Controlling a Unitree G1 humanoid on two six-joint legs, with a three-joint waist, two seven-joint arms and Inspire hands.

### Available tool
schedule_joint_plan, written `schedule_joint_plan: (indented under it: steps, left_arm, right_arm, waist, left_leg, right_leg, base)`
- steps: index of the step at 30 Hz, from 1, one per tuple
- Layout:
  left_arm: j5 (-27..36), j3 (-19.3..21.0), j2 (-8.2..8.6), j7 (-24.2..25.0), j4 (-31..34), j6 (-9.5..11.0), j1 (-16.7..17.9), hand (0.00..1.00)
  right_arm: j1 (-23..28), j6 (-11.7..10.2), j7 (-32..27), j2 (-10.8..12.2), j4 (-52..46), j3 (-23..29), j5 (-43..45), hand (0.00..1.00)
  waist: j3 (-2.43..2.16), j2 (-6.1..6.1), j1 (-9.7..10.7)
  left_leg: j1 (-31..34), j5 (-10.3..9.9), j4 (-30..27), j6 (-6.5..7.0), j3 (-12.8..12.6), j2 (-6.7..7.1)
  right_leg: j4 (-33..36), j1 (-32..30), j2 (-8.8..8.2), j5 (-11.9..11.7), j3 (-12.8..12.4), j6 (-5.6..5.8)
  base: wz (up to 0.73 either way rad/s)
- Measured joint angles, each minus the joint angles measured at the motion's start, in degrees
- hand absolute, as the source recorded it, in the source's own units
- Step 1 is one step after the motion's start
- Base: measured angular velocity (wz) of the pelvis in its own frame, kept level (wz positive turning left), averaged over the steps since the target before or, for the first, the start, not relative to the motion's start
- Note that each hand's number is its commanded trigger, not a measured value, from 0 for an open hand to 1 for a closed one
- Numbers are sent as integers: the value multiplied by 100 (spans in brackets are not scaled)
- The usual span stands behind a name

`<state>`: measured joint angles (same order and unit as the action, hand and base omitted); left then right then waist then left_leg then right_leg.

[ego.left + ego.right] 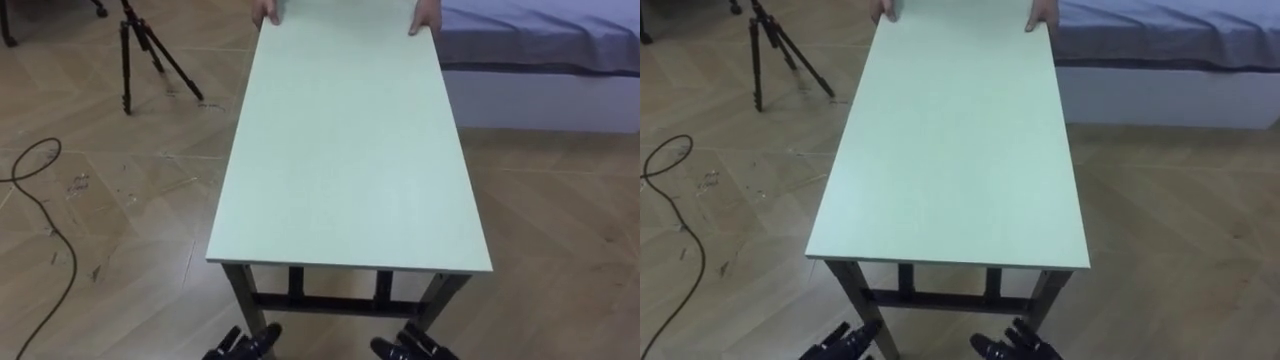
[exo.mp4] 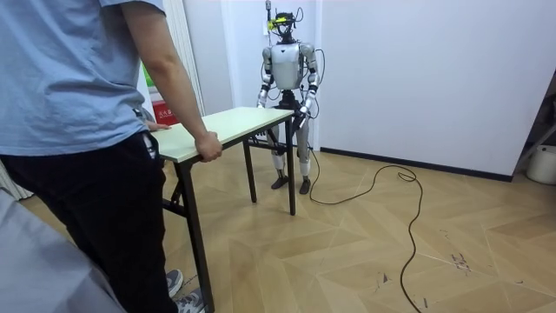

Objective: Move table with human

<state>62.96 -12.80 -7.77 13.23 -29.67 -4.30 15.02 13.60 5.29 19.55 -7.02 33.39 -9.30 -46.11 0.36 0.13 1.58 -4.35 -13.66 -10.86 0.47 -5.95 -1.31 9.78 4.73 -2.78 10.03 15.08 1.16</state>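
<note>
A long table with a pale green top and dark legs stretches away from me; in the room view the table stands between me and a person in a blue shirt. The person's hands grip its far end at both corners, one hand curled round the edge. My left hand and right hand show low down, below the near edge by the table's legs. Their dark fingers are spread and relaxed, with nothing in them. Neither touches the top.
A black tripod stands on the wooden floor at the far left. A bed with a blue-grey sheet runs along the far right, close to the table's corner. A dark cable loops over the floor to my left.
</note>
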Motion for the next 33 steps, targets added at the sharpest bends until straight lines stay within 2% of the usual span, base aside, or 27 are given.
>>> schedule_joint_plan:
  steps: [5, 9, 17, 23, 29, 32, 33]
  left_arm:
    - [-17, -200, -80, 182, 313, -126, -23, 0]
    - [-13, -213, -135, 265, 681, -283, -7, 0]
    - [1, -340, -220, 394, 1381, -274, -5, 0]
    - [58, -506, -238, 462, 1638, -275, -19, 0]
    - [87, -664, -317, 500, 1813, -279, 31, 0]
    - [313, -664, -334, 500, 1861, -277, 62, 0]
    - [413, -662, -345, 500, 1907, -275, 98, 0]
  right_arm:
    - [71, 123, 204, -17, -468, -210, -120, 0]
    - [116, 225, 250, -29, -977, -325, -288, 0]
    - [95, 221, 318, -44, -1166, -471, -598, 0]
    - [56, 220, 429, -89, -1205, -582, -1032, 0]
    - [54, 198, 449, -281, -1449, -810, -1370, 0]
    - [55, 179, 448, -309, -1490, -894, -1726, 0]
    - [57, 174, 447, -388, -1536, -950, -1853, 0]
  waist:
    - [-1, -23, 2]
    - [5, -36, 21]
    - [8, -79, 11]
    - [12, -33, 11]
    - [19, 17, -9]
    - [16, 13, -34]
    - [14, 9, -35]
  left_leg:
    - [-13, 1, -2, 0, -4, 1]
    - [-9, 1, -11, 0, -2, -2]
    - [-18, 0, -44, 1, 0, 0]
    - [63, 0, -57, 1, 6, -6]
    - [86, 0, -53, 1, 2, -8]
    - [108, 0, -58, 1, -6, -5]
    - [115, 1, -65, 2, -9, -4]
  right_leg:
    - [4, 7, -2, 0, -14, 0]
    - [18, 0, 0, 0, -59, 0]
    - [46, 11, -6, 0, -60, 0]
    - [104, -84, -11, 0, -56, 0]
    - [102, -113, -4, 0, -63, 0]
    - [109, -152, -8, 0, -72, 0]
    - [108, -177, -10, 0, -78, 0]
  base:
    - [0]
    - [0]
    - [0]
    - [0]
    - [0]
    - [0]
    - [0]
